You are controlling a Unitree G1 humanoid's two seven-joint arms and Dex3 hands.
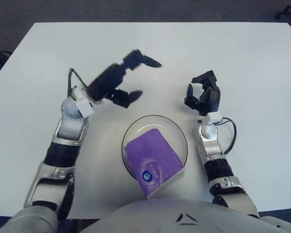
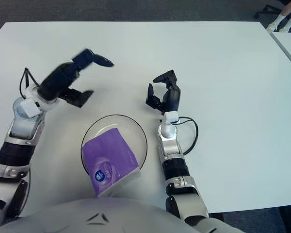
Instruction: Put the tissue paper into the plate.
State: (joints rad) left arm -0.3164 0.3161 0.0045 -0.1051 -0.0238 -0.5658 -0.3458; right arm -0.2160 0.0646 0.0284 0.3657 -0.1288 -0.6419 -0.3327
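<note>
Inside the clear plate (image 1: 182,141), left eye view, the purple tissue paper (image 1: 153,161) lies near the robot, long axis running toward its right, one corner overhanging the near rim. From the right eye view, the left hand (image 2: 82,77) hangs up and leftward, fingers spread, empty; the right hand (image 2: 164,97), nearer, stands beside the plate's right, loosely open.
</note>
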